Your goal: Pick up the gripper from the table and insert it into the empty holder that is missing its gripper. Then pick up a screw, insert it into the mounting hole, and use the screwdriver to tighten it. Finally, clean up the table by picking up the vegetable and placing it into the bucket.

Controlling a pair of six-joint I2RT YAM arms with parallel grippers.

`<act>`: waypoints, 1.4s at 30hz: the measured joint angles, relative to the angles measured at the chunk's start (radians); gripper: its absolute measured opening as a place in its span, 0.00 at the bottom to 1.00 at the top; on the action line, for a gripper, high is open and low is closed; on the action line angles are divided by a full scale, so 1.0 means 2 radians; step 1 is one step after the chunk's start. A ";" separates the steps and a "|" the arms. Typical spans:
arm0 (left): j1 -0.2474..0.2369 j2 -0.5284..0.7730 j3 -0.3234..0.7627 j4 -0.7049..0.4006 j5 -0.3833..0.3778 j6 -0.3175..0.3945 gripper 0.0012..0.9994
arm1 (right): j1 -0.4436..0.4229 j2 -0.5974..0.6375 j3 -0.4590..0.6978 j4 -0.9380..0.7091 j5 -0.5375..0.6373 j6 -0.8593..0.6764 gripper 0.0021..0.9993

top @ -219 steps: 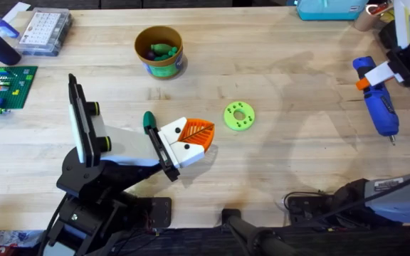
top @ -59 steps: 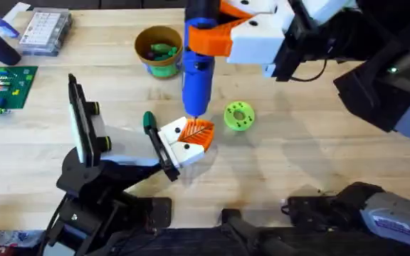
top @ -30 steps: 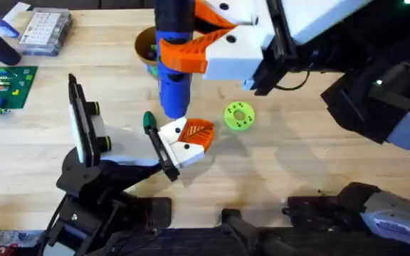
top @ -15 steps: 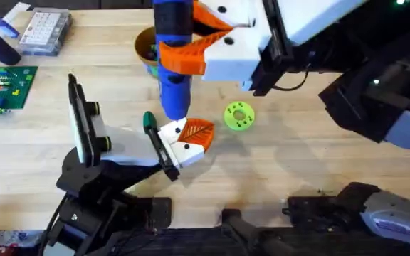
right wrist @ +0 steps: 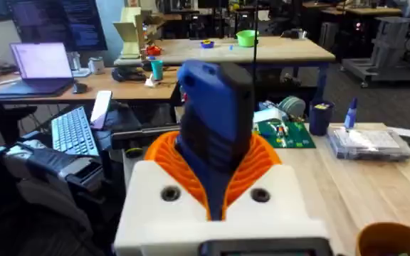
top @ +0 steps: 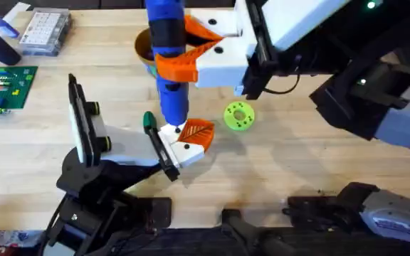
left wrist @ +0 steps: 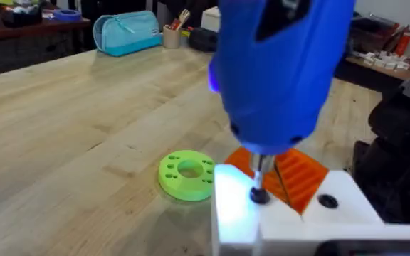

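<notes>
Screwdriver (top: 169, 64), clamped upright between the orange-padded fingers of the right gripper (top: 191, 53), now stands over the white base of the gripper (top: 191, 139), which sits seated in the holder (top: 130, 146) near the middle of the table (top: 297, 149). Compared with two seconds ago, the blue body has shifted toward 9 o'clock and come lower, off the orange ribbed face and onto the white base. In the left wrist view the metal bit (left wrist: 260, 174) meets a dark screw head (left wrist: 260, 195) on that base, with a second dark dot at its 3 o'clock. This suggests the tightening step is starting; whether the bit is truly engaged cannot be told. A lime-green ring (top: 238, 116) lies just beside the gripper at 2 o'clock, and the bucket (top: 142, 46) sits at 12 o'clock, partly hidden behind the driver. The left gripper is shut.
</notes>
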 joint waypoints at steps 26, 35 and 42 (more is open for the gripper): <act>0.000 0.000 0.000 0.000 0.001 -0.002 0.01 | 0.001 0.000 0.000 -0.015 0.000 -0.002 0.06; 0.000 0.000 0.000 0.000 0.001 -0.002 0.01 | 0.001 0.000 0.000 -0.023 0.001 -0.004 0.06; -0.001 0.000 0.000 0.000 0.004 -0.006 0.01 | 0.006 0.000 0.000 -0.022 -0.001 -0.007 0.06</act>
